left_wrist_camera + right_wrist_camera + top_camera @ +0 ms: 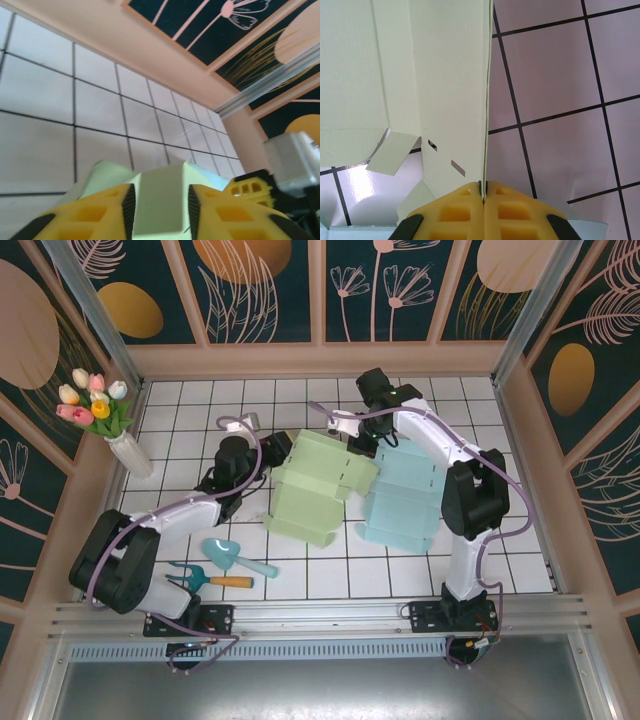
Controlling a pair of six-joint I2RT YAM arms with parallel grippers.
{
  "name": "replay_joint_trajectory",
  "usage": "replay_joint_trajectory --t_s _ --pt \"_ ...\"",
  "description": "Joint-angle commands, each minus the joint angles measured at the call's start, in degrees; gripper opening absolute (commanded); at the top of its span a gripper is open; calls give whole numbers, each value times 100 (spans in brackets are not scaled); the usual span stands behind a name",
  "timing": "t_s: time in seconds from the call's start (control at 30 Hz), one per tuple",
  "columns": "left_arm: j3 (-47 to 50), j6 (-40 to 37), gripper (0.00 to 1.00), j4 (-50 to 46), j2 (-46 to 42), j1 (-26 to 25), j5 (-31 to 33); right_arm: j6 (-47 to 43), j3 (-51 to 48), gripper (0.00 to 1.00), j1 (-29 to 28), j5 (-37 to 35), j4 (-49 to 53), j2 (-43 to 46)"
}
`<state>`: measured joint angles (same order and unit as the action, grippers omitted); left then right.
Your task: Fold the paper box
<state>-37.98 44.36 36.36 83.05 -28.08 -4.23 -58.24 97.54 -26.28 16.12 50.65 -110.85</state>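
While R tool (483, 189) clamps green box (318, 485) edge, L tool (161, 200) straddles another edge, can't tell if gripping.

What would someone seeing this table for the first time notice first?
Most striking is the pale green paper box, lying open at the middle of the tiled table, with both arms on it: the right gripper pinches a thin edge, and the left gripper straddles a flap. A flat light blue box lies beside it on the right, and a vase of tulips stands at the far left.
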Motion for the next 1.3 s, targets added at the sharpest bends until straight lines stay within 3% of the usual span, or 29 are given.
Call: replay_joint_trajectory --t_s 0.0,0.3,0.6,0.77,1.27 --pt "484 -609 40 -261 -185 -5 441 -155 -94 0 -31 -44 -142 46" --pt "794 -714 53 -186 -1 5 730 -153 -165 0 -133 -236 -187 -27" --pt "612 -473 53 -199 306 4 425 -146 -165 0 -122 -267 -238 -10" --pt "537 -517 53 -333 485 5 592 -143 -180 0 -70 -241 -308 1" --pt "337 137 39 620 841 -75 -818 -165 -314 0 -62 -349 -512 -11"
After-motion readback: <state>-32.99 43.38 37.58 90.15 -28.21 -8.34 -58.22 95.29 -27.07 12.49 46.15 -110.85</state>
